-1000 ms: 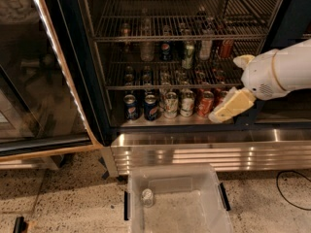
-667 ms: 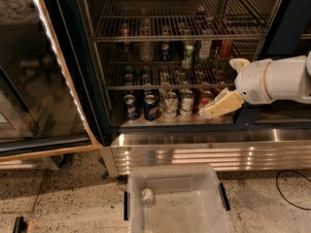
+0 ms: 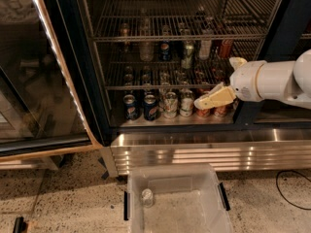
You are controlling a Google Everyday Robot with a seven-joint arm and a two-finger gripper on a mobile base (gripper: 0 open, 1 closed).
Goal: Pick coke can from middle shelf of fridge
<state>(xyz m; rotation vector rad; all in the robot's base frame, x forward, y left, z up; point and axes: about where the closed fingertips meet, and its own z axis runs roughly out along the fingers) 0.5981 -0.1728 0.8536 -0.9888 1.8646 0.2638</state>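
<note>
Claw [image 3: 199, 102]: cream-coloured, on the end of a white arm [image 3: 272, 79] that comes in from 3 o'clock. It points toward 9 o'clock, tilted slightly down. Cannot tell whether it is open or closed. It holds nothing visible.

The claw hangs in front of the bottom row of cans, below the front rail of the middle shelf [image 3: 146, 87]. Directly behind it are two orange-red cans [image 3: 221, 111], partly hidden by it. Just at its 9 o'clock are two silver cans [image 3: 170, 105], and further the same way two blue Pepsi cans [image 3: 150, 107].

Coke can [image 3: 226, 47]: red, upright, at the claw's 1 o'clock. It stands on the middle shelf toward the back right corner, well apart from the claw. To the can's 9 o'clock in the same row are a pale can [image 3: 205, 49], a green bottle [image 3: 188, 55] and another Pepsi can [image 3: 165, 51].

Fridge [image 3: 80, 72]: black frame, wire racks, ribbed steel base [image 3: 194, 152] at the claw's 6 o'clock. The glass door [image 3: 39, 81] stands open at 9 o'clock.

On the speckled floor [image 3: 63, 198], at 6 o'clock of the steel base, sits a clear plastic bin [image 3: 170, 169]. A small clear object [image 3: 146, 197] lies inside near its left wall. A black cable [image 3: 291, 188] lies on the floor at 4 o'clock.
</note>
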